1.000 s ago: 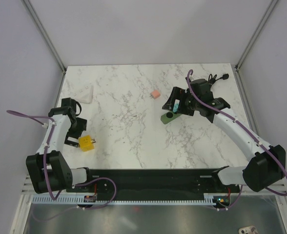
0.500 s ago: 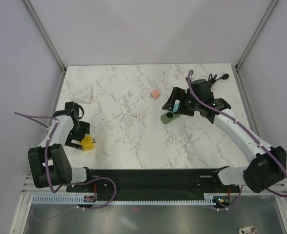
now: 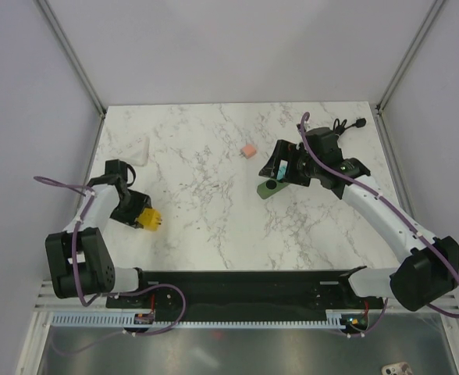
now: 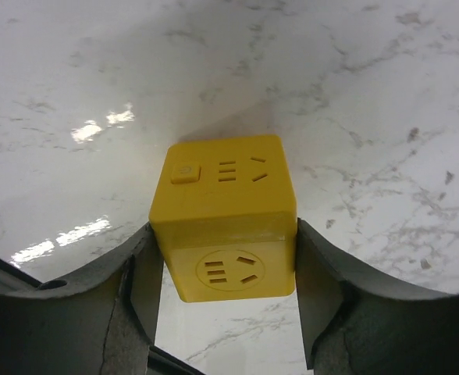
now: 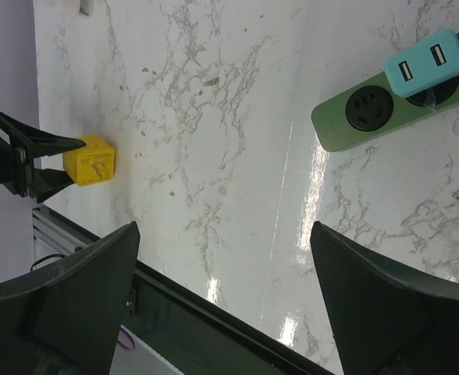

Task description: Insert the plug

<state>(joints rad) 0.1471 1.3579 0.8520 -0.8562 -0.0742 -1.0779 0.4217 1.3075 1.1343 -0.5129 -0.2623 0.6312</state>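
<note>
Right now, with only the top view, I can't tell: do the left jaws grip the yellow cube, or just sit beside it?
Observer: They grip it. The left wrist view shows the cube between both fingers, each flat against a side.
Reviewer: Any sockets on it?
Observer: Yes. One face has a button and slots, and the face nearest that camera has a round panel of slots.
Reviewer: And the right jaws?
Observer: Wide apart in the right wrist view, with nothing between them.
</note>
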